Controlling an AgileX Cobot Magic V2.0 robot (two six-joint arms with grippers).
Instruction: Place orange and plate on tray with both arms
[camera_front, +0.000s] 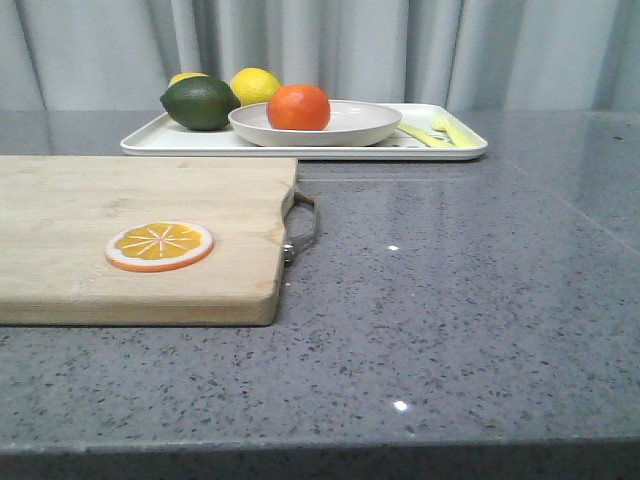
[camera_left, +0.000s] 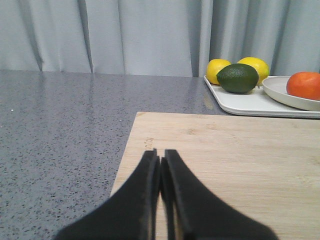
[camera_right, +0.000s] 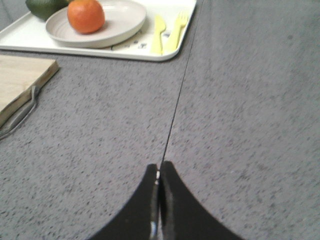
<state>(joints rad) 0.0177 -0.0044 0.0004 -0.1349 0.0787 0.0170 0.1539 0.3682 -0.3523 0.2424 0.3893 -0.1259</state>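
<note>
Orange (camera_front: 298, 107) sits in plate (camera_front: 315, 124); plate rests on tray (camera_front: 300, 146) at far side of tabletop (camera_front: 450, 300), beside lemon (camera_front: 256, 86) and a dark green fruit, probably a lime (camera_front: 200, 103). Task looks complete. Left gripper (camera_left: 161, 172) over the cutting board (camera_left: 225, 165), fingers pressed together, empty. Right gripper (camera_right: 159, 177) likewise closed, over bare tabletop, apparently parked clear of the tray.

No readable text, labels, brands or numbers on anything in view

One orange (camera_front: 298, 107), two lemons (camera_front: 255, 86), one lime (camera_front: 200, 103), one plate (camera_front: 350, 128).
</note>
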